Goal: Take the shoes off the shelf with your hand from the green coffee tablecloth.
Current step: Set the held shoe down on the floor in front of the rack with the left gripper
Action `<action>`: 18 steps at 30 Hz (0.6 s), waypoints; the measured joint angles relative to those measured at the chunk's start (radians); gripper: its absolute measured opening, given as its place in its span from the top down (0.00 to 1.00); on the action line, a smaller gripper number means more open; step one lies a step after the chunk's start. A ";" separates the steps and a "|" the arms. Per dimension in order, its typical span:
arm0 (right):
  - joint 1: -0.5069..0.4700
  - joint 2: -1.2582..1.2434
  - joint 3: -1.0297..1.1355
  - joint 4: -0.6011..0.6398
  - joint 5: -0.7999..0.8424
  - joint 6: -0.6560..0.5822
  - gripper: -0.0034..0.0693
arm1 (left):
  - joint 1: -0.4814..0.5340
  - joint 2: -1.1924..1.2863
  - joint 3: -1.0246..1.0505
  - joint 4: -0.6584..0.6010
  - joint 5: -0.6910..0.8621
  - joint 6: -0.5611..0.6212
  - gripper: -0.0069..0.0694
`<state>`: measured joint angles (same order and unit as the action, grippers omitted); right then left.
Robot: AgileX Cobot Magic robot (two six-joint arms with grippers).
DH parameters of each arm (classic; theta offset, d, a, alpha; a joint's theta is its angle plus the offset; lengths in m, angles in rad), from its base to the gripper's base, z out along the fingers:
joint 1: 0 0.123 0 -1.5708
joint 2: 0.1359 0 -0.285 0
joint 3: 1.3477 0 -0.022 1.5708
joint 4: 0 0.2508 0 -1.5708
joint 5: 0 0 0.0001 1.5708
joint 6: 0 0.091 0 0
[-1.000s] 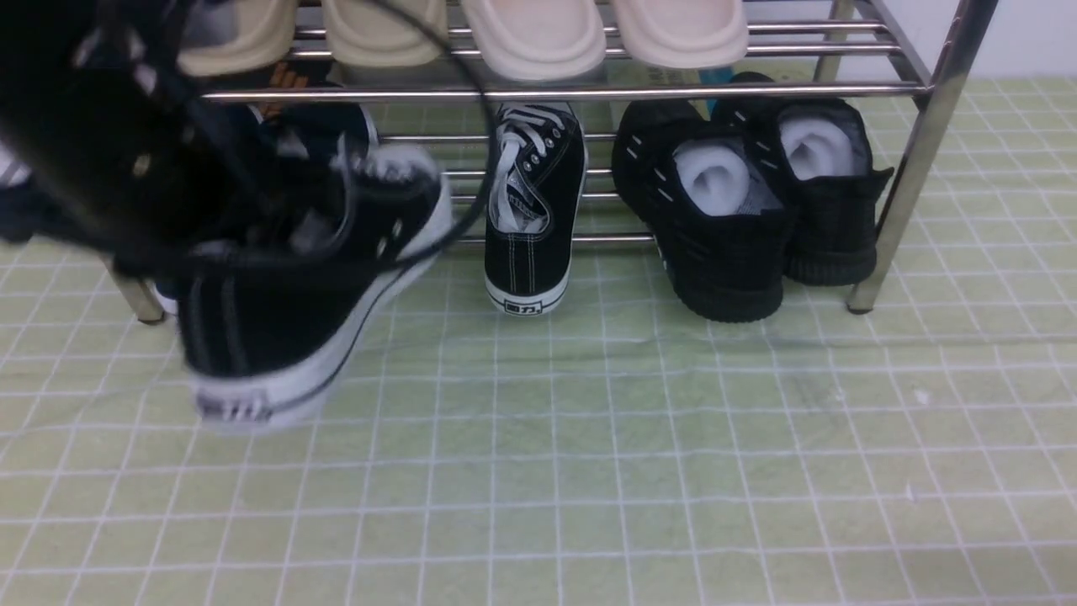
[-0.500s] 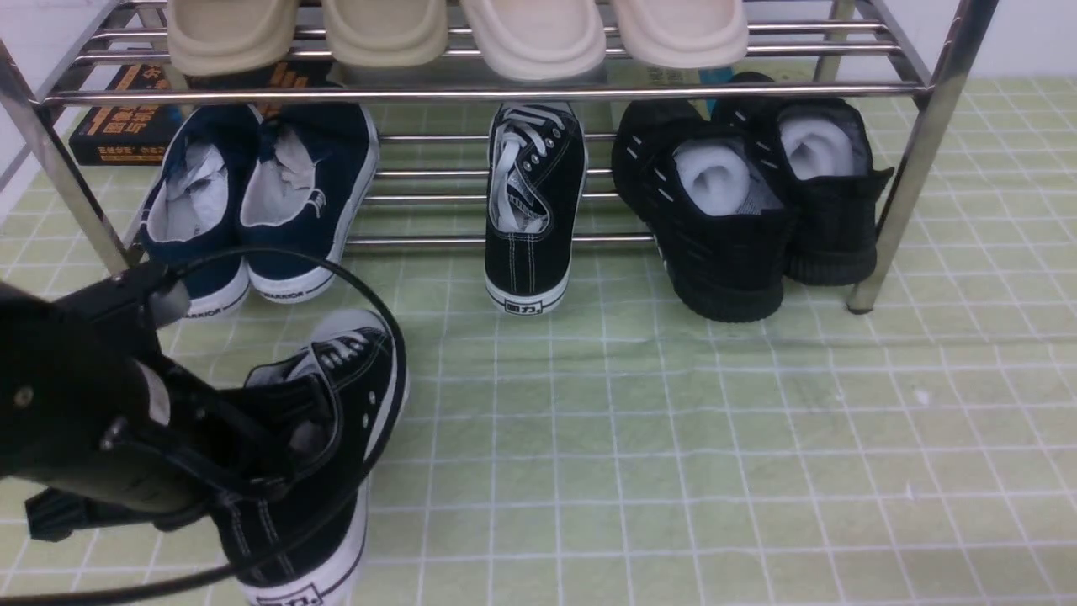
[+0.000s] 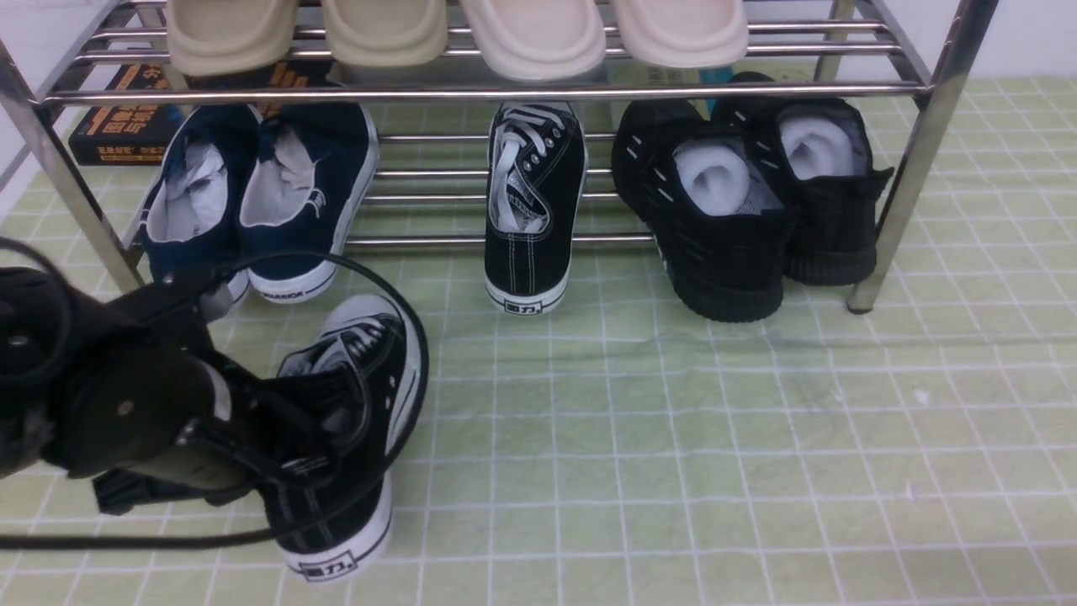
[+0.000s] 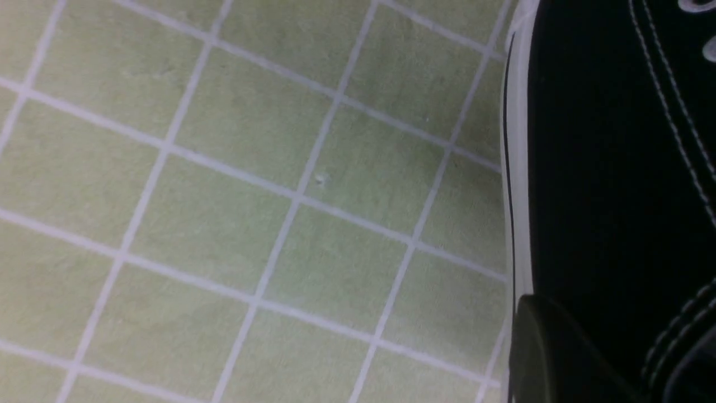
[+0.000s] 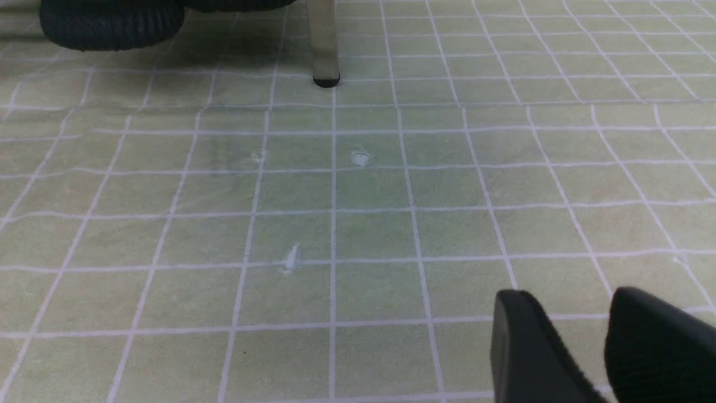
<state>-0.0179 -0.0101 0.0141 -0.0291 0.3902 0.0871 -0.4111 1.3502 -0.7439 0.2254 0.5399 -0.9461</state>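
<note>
While the front view takes in the whole scene, it shows one black canvas sneaker (image 3: 336, 522) standing on the green coffee tablecloth (image 3: 715, 438) in front of the shelf (image 3: 538, 91), toe toward it. Its mate (image 3: 532, 202) lies on the lower bars, heel outward, between a navy pair (image 3: 252, 194) and an all-black knit pair (image 3: 757, 210). The left pincer (image 3: 315, 421) reaches into the near sneaker's opening, pressed together on its canvas side wall. Only the left wrist view shows that wall close up, its white stitching and sole edge against the cloth, with one finger (image 4: 548, 352) outside it. Only the right wrist view shows the right pincer (image 5: 576, 313), spread and empty over the cloth, well in front of the foot of a shelf upright.
</note>
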 joint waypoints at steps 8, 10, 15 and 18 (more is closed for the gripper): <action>0.000 0.000 0.000 0.000 0.000 0.000 0.62 | 0.000 0.041 0.000 0.001 -0.033 0.000 0.76; 0.000 0.000 0.000 0.000 0.000 0.000 0.62 | 0.000 0.044 -0.001 -0.002 -0.034 0.000 0.65; 0.000 0.000 0.000 0.000 0.000 0.000 0.62 | 0.000 0.033 -0.006 -0.002 -0.025 0.000 0.44; 0.000 0.000 0.000 0.000 0.000 0.000 0.62 | 0.000 -0.021 -0.043 -0.002 0.022 0.011 0.35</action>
<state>-0.0179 -0.0101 0.0141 -0.0291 0.3902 0.0871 -0.4111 1.3296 -0.7867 0.2231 0.5621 -0.9349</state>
